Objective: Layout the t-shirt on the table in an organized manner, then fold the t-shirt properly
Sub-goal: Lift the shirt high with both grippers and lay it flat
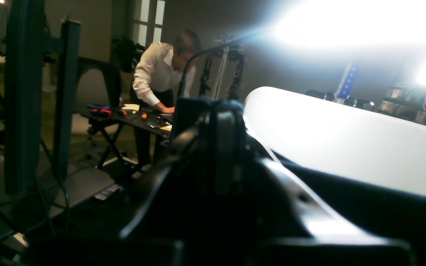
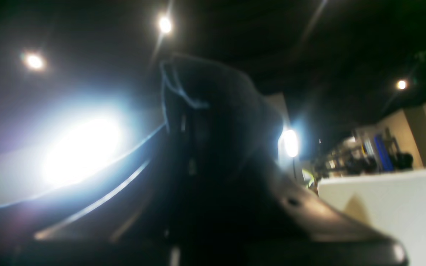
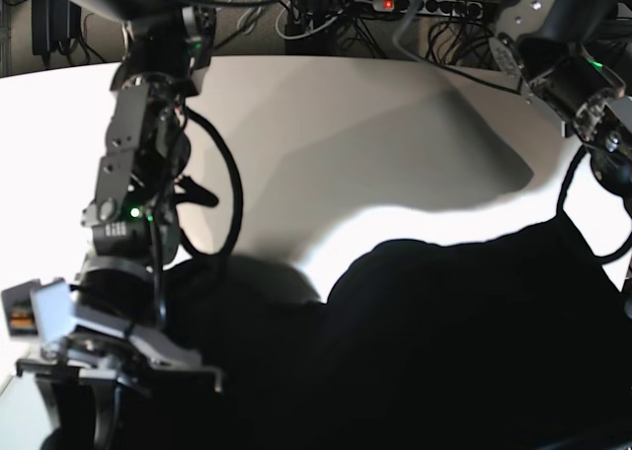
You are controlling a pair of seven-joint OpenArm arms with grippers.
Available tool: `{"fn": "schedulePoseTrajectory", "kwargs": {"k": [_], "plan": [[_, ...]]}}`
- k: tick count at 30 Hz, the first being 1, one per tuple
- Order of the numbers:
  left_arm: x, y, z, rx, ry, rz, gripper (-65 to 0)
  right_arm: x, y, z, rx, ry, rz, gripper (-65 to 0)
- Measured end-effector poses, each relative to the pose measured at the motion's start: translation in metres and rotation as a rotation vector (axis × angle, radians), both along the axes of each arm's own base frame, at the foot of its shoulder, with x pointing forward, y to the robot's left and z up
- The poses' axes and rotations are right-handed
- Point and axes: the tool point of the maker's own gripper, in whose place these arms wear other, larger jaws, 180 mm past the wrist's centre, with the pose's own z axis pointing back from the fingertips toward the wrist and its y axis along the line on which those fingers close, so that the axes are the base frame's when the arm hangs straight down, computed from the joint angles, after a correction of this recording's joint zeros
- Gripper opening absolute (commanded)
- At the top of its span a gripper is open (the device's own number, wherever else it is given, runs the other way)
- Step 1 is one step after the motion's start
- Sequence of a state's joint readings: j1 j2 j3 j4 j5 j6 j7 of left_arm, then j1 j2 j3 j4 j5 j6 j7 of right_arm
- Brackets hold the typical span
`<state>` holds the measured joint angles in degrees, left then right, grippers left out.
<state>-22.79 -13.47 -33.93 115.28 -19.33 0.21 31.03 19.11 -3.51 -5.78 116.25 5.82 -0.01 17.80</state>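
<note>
While the t-shirt [image 3: 444, 341] lies bunched across the desk [image 3: 326, 124], no long axis shows.
Both grippers closed; right gripper [image 2: 183, 85] pinches shirt; left hidden.

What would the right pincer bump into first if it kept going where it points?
Probably nothing. The right pincer, shut on a bunch of the t-shirt, aims up toward dark ceiling with lamps; the way looks free, though depth is unclear.
</note>
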Motion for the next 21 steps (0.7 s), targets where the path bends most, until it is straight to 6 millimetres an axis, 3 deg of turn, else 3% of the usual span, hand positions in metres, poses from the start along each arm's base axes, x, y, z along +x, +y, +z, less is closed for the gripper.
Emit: {"fn": "schedulePoseTrajectory", "kwargs": {"k": [3, 6, 8, 10, 13, 17, 21], "plan": [[0.001, 0.001, -0.001, -0.004, 0.001, 0.001, -64.9, 0.020, 0.003, -0.009, -0.011, 0.089, 0.012, -65.0], [0.013, 0.007, -0.015, -0.031, 0.033, -0.002, -64.9, 0.053, 0.013, -0.039, -0.029, 0.227, 0.037, -65.0], [0.033, 0.012, -0.047, -0.083, 0.115, -0.001, -64.9, 0.077, 0.026, -0.069, -0.044, 0.328, 0.065, -65.0], [0.056, 0.012, -0.091, -0.141, 0.240, -0.032, -64.9, 0.100, 0.036, -0.103, -0.053, 0.436, 0.087, -65.0], [0.081, 0.004, -0.158, -0.208, 0.414, -0.076, -64.8, 0.126, 0.040, -0.157, -0.068, 0.590, 0.088, -65.0], [0.104, -0.003, -0.233, -0.302, 0.598, -0.101, -64.6, 0.156, 0.042, -0.223, -0.088, 0.775, 0.087, -65.0], [0.124, -0.004, -0.264, -0.359, 0.626, -0.103, -64.5, 0.184, 0.041, -0.257, -0.111, 0.888, 0.080, -65.0]]}}
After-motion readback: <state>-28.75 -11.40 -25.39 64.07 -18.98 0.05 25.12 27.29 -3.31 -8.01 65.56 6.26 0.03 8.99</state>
